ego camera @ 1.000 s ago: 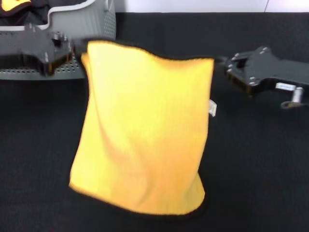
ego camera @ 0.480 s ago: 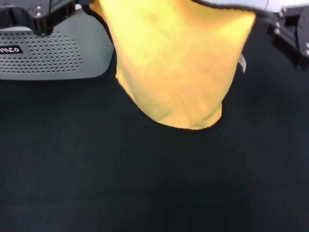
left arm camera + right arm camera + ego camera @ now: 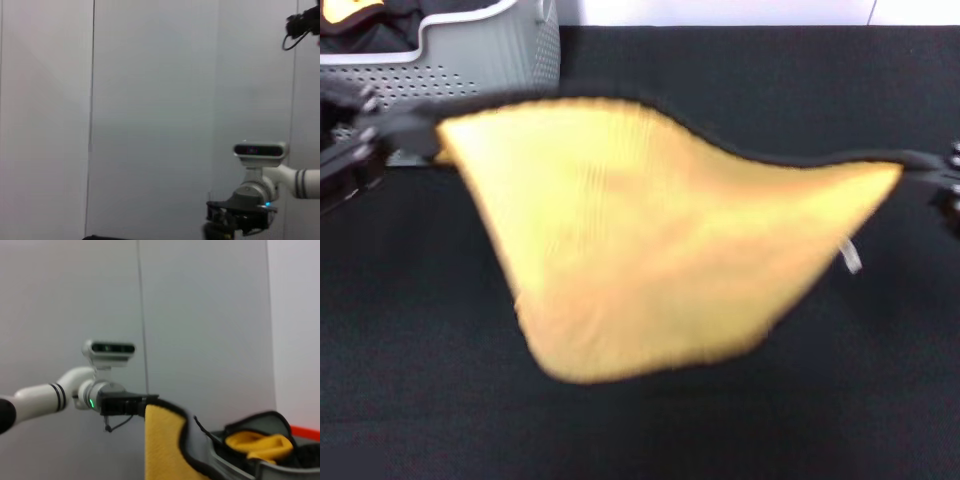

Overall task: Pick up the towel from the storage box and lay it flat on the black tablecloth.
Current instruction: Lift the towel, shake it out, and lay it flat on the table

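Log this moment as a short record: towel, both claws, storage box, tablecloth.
towel: stretched wide in the air between both claws, lower edge sagging, not yet laid down
left claw: at the towel's left corner, in front of the box
right claw: at the towel's right corner, by the frame edge
storage box: far left, more yellow cloth inside
black tablecloth: under the towel

towel [image 3: 650, 250]: fluffy cloth | storage box [image 3: 495, 50]: smooth perforated plastic | black tablecloth [image 3: 720, 420]: matt felt-like cloth
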Controlling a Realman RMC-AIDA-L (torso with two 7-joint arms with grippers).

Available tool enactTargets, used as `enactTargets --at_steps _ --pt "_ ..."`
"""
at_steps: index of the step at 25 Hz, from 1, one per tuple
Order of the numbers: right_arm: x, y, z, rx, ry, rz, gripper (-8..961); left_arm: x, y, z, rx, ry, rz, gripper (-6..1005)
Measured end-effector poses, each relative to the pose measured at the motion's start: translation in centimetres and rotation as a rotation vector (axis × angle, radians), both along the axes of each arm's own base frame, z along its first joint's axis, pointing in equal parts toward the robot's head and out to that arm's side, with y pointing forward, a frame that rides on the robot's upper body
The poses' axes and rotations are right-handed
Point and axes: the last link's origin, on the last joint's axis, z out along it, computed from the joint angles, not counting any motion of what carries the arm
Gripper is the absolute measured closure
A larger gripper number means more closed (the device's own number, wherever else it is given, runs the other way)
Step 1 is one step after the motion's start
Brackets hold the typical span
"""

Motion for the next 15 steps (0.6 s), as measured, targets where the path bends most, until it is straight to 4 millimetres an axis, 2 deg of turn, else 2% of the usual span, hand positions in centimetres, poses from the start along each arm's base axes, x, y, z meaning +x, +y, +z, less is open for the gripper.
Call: enactTargets --at_steps 3,6,8,9,10,11,13,15 --pt "-0.2 -0.1 0.8 -0.014 0.010 -0.019 937 -0.5 -0.8 0.5 -0.007 -0.005 0.010 976" --pt "0.3 1.6 -1.0 -0.069 -0.037 -0.089 937 -0.9 0.3 -0.3 -0.011 0.027 0.063 976" --pt "0.5 3.7 -4.0 -0.124 -0.104 -0.141 937 -1.9 1.7 -1.3 -0.011 0.066 0.137 976" --pt "0.4 4.8 -6.2 -0.162 -0.147 -0.160 937 -2.5 2.5 -1.8 -0.010 0.095 0.184 976" --pt "0.4 4.8 -6.2 -0.162 -0.147 -0.160 937 -3.1 3.2 -2.1 -0.006 0.119 0.223 976" --pt "0.0 6.6 -8.8 -0.186 -0.204 -0.177 937 -3.7 3.9 -2.5 -0.003 0.152 0.268 976" --pt "-0.5 8.9 -11.9 -0.184 -0.291 -0.200 937 -4.9 5.8 -3.2 0.011 0.228 0.357 975" --pt "-0.5 9.8 -12.9 -0.161 -0.329 -0.215 937 -5.5 7.2 -3.8 0.021 0.299 0.408 975"
